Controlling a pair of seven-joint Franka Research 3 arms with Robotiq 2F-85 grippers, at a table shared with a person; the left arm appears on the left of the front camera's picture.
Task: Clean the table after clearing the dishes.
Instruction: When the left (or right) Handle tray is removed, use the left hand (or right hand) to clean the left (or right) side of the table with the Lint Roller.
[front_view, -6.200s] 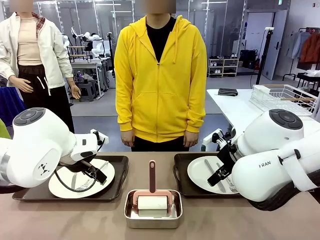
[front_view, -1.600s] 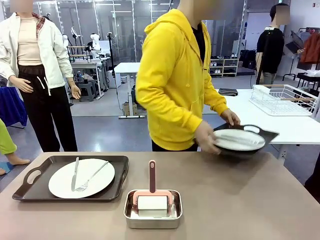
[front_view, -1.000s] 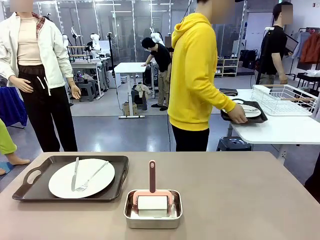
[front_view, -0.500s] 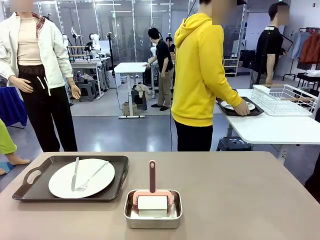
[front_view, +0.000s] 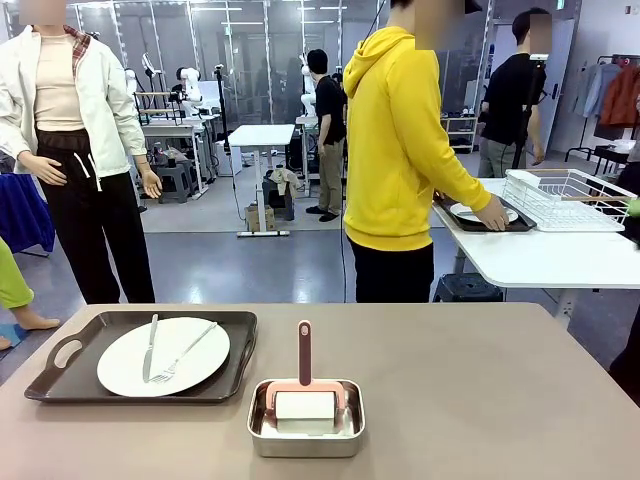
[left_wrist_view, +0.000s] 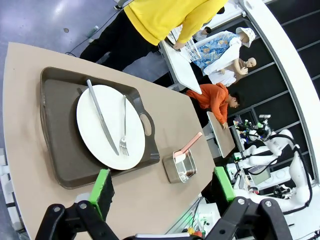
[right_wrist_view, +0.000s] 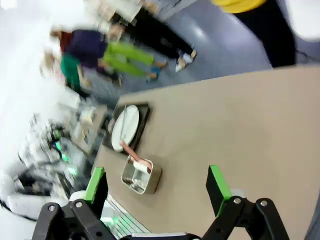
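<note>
The table (front_view: 480, 400) lay well below your left gripper (left_wrist_view: 162, 186) and right gripper (right_wrist_view: 156, 185) (both spread, empty), held high, likely leaving the person (front_view: 400, 150) room.

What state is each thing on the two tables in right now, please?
near tray: on the brown table, not yet cleared
plate: on the near tray, knife and fork lying on it
far tray: on the white table, person's hand on it
pan: upright, roller resting inside
left claw: open, empty
right claw: open, empty
</note>
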